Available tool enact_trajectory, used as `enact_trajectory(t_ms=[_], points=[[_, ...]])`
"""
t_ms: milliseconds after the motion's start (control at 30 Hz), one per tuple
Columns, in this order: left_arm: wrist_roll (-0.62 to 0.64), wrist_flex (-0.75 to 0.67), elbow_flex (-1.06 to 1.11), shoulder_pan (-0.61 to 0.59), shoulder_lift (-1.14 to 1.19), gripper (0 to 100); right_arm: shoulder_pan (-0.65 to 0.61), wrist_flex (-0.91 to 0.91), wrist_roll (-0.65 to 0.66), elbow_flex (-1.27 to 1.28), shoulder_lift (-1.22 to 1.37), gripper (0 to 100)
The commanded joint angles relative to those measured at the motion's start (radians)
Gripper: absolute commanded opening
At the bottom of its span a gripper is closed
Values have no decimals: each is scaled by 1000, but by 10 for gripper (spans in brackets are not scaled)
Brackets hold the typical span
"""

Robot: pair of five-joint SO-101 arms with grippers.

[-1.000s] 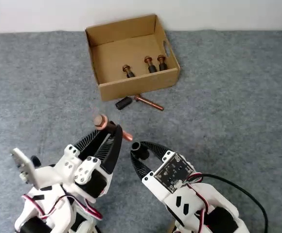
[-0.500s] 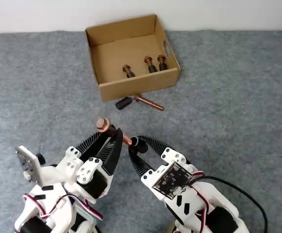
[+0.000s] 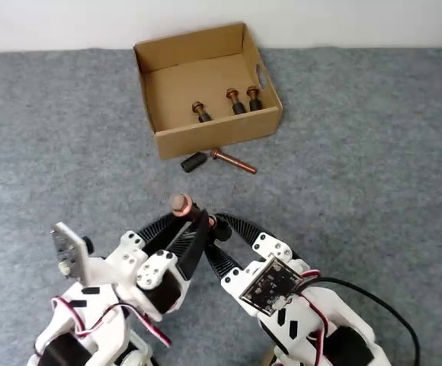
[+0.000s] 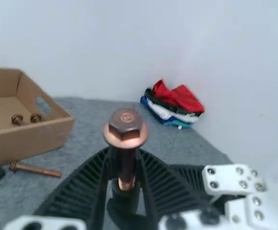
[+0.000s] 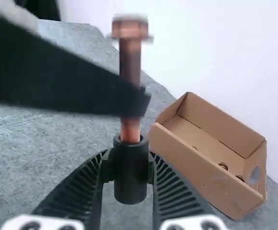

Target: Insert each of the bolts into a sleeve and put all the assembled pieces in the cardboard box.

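Observation:
My left gripper (image 3: pixel 193 219) is shut on a copper bolt (image 4: pixel 125 143), whose hex head (image 3: pixel 180 203) points up and away. Its tip sits in the mouth of a black sleeve (image 5: pixel 128 170), on which my right gripper (image 3: pixel 214 226) is shut. The two grippers meet nose to nose in the near middle of the table. The cardboard box (image 3: pixel 206 137) at the back holds three assembled pieces (image 3: pixel 236 101). In front of the box lie a loose black sleeve (image 3: pixel 193 162) and a loose copper bolt (image 3: pixel 233 161).
Grey carpet (image 3: pixel 373 152) covers the table, with a white wall behind the box. A pile of red, white and blue cloth (image 4: pixel 173 103) lies by the wall in the left wrist view.
The left gripper has swung right with the bolt, bringing its tip into the sleeve's mouth. The right gripper has edged up to meet it.

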Motion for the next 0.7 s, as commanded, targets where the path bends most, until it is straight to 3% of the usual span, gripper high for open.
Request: enact_trajectory(t_ms=[0,133,333,667], points=[[-5,66,-4,12,-5,5,-2,-19,9,-20,2,8],[-78,80,16,14,-5,28,-2,-19,9,-18,2,8],[-87,167,15,12,-5,230,-2,-19,9,-18,2,8],[-103,189,-68,-6,-3,235,-2,-19,9,-11,2,8]])
